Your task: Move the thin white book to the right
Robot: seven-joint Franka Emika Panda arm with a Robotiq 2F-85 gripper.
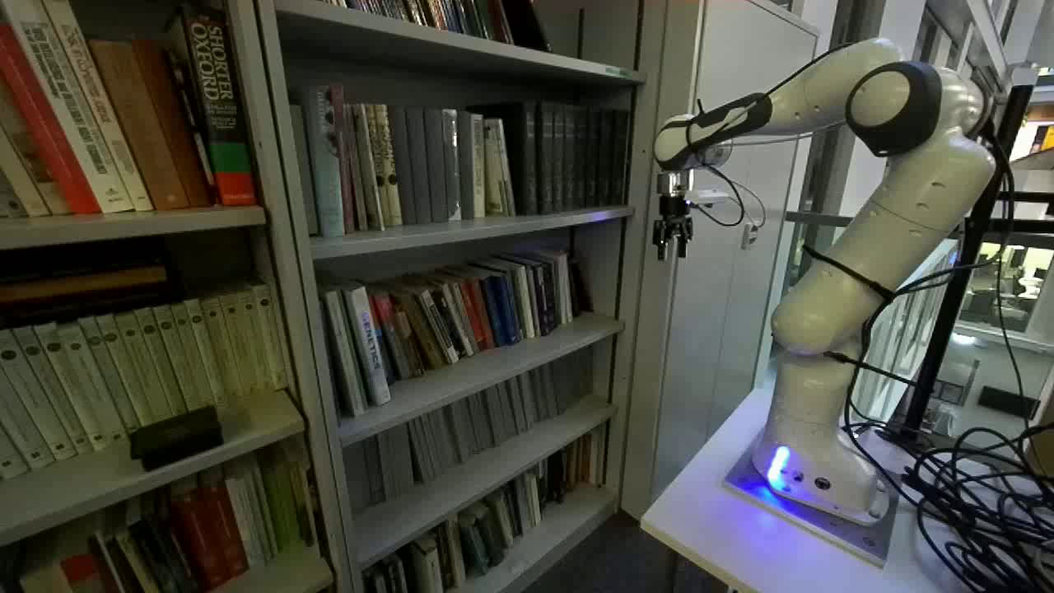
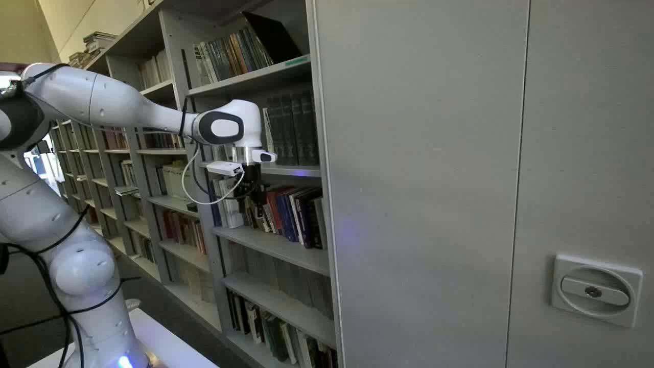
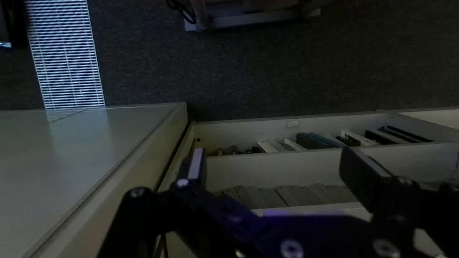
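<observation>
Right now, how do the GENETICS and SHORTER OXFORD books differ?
The GENETICS book has a white spine; the SHORTER OXFORD book has a black one with green and red lower bands. The GENETICS book carries blue lettering; the SHORTER OXFORD book, pale. Both stand spine outward.

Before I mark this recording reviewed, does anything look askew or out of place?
A large black item leans steeply on an upper shelf, while the books beside it stand nearer upright. Black cables also lie tangled beside the robot's base.
</observation>
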